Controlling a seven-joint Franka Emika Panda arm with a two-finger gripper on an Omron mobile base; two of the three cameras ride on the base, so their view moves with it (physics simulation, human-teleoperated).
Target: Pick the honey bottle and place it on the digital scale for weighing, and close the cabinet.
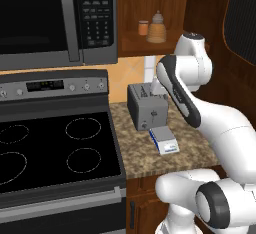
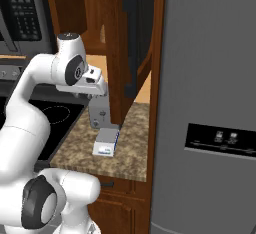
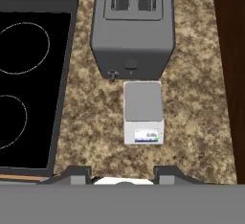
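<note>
The honey bottle (image 1: 156, 27), tan and ribbed, stands on the shelf of the open cabinet (image 1: 134, 8), next to a smaller orange jar (image 1: 143, 27). The cabinet door (image 1: 243, 18) is swung wide open to the right and appears edge-on in the right base view (image 2: 136, 43). The digital scale (image 1: 164, 140) (image 2: 105, 143) (image 3: 143, 112) lies on the granite counter just in front of the toaster, with nothing on it. My gripper (image 3: 123, 174) hangs open above the counter, looking down on the scale and toaster, well below the shelf, nothing between its fingers.
The grey toaster (image 1: 146, 106) (image 3: 133, 31) stands behind the scale. A black stove top (image 1: 50, 153) (image 3: 28, 74) lies to the left, with the microwave (image 1: 55, 18) above it. A tall grey fridge (image 2: 210, 103) closes the right side. The open door (image 3: 231, 74) overhangs the counter's right part.
</note>
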